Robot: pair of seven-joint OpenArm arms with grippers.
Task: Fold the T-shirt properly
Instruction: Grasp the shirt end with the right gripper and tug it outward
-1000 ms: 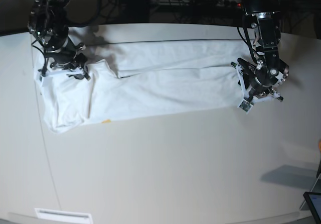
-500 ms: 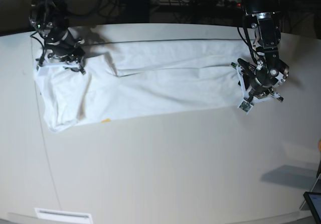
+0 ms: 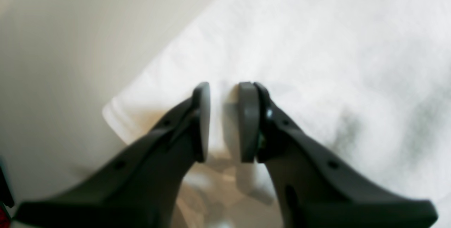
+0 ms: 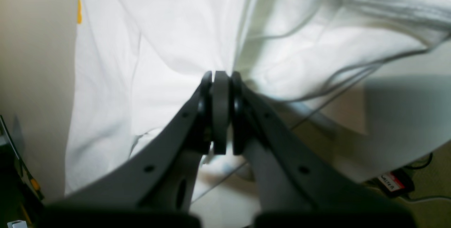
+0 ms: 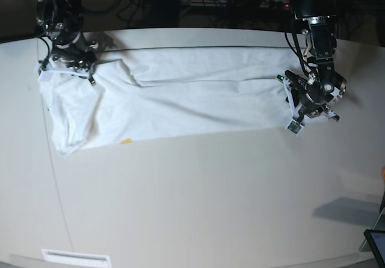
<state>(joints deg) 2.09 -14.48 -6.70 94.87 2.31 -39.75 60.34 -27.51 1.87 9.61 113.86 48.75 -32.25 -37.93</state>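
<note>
T-shirt point(image 5: 180, 103): white, plain side up, spread as a long band across the far half of the table point(image 5: 198, 208). Far edge runs close along the table's back edge; near edge slants from a drooping corner at the base view's left to the band's end at that view's right. A small orange-yellow spot point(image 5: 126, 141) shows at the near edge. Creases gather toward the raised corner at the base view's left.

Open room: the whole near half of the table lies bare; a strip of bare surface also flanks each end of the band.

Right gripper point(image 4: 221, 113): at the band's end on the base view's left, near the back edge. Pads pressed together, pinching a fold of the cloth, which rises to them in a peak.

Left gripper point(image 3: 222, 122): at the opposite end, over the cloth's corner hem. Jaws stand a narrow way apart, white fabric showing in the gap; whether they clamp it cannot be told.

Table corner, base view lower right: a dark screen edge point(image 5: 376, 245).
</note>
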